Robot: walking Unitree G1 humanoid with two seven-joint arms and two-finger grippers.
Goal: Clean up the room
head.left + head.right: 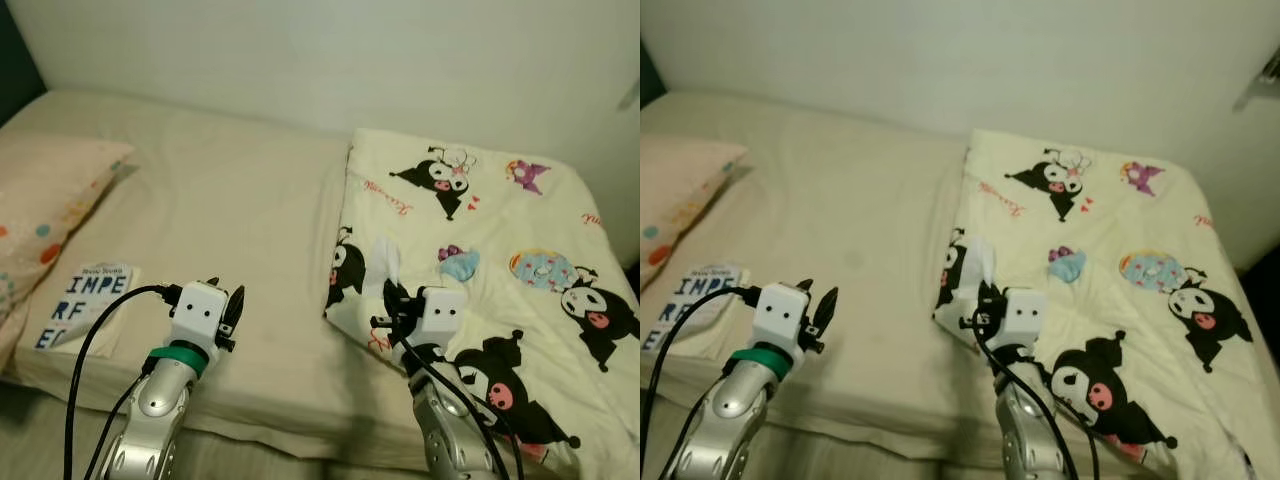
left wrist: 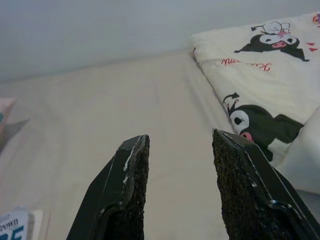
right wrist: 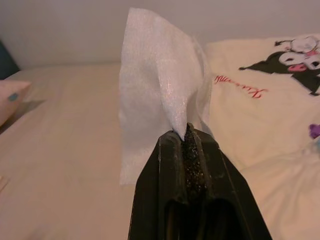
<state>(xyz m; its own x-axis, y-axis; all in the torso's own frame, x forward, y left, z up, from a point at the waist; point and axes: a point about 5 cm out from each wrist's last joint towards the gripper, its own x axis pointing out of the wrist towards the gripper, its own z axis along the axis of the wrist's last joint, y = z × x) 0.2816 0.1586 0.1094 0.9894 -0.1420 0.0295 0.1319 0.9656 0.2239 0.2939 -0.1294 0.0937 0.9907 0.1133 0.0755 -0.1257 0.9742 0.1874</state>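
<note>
A thin white tissue (image 3: 160, 75) stands up from my right gripper (image 3: 187, 132), which is shut on its lower edge. In the eye views that tissue (image 1: 388, 258) is held over the left edge of a cream blanket (image 1: 500, 220) printed with black cartoon characters. The blanket lies folded on the right half of the bed. My left gripper (image 1: 232, 305) hovers above the beige sheet (image 1: 230, 200) near the bed's front edge, open with nothing between its fingers (image 2: 132, 165).
A book (image 1: 85, 300) with large blue letters lies on the bed at the front left. A pale pillow (image 1: 45, 195) with coloured dots sits behind it. A white wall runs along the far side of the bed.
</note>
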